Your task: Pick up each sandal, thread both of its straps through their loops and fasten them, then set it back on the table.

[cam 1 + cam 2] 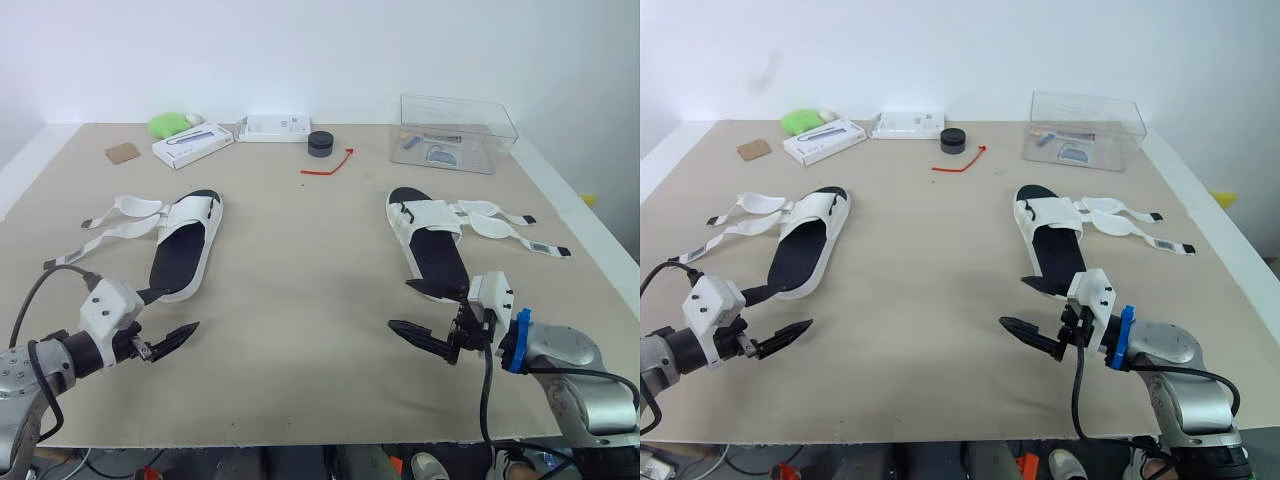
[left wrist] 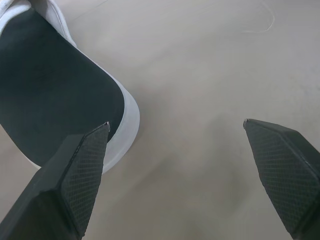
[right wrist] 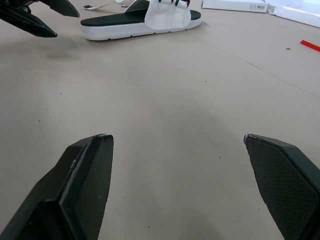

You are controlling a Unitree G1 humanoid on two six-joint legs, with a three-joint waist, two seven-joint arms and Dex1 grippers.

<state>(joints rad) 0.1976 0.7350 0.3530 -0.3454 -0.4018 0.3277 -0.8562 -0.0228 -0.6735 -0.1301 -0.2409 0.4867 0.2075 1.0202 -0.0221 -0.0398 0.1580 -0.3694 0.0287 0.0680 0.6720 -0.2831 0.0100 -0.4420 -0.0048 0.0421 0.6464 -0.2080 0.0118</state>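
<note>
Beige cloth-covered surface (image 1: 300,300) carries everything, and the clear plastic box (image 1: 457,133) at its far edge serves as the marker for the rest.

Just on the robot's side of that box lies the right-hand white sandal with a black footbed (image 1: 430,245). Its two white straps (image 1: 500,220) are splayed flat and unthreaded, out under the box's right end. Well to the left of the box lies the matching left-hand white sandal (image 1: 185,250), its straps (image 1: 125,215) flung away from the box. Neither shoe is lifted or fastened, so the job looks to be at its very start.

Left of the box along the same far edge sit two flat white cartons (image 1: 192,144), clear of the working area.

The right pincer (image 3: 177,136) hangs low, further toward the robot than the box and past the nearer sandal's heel. Its black fingers are spread wide and hold nothing. The left pincer (image 2: 175,127) is equally wide and empty, with one finger beside the far sandal's heel. Each arm seems placed for the shoe on its own side.

A small black round tin (image 1: 320,143) and a red strip (image 1: 330,166) lie just left of the box.
</note>
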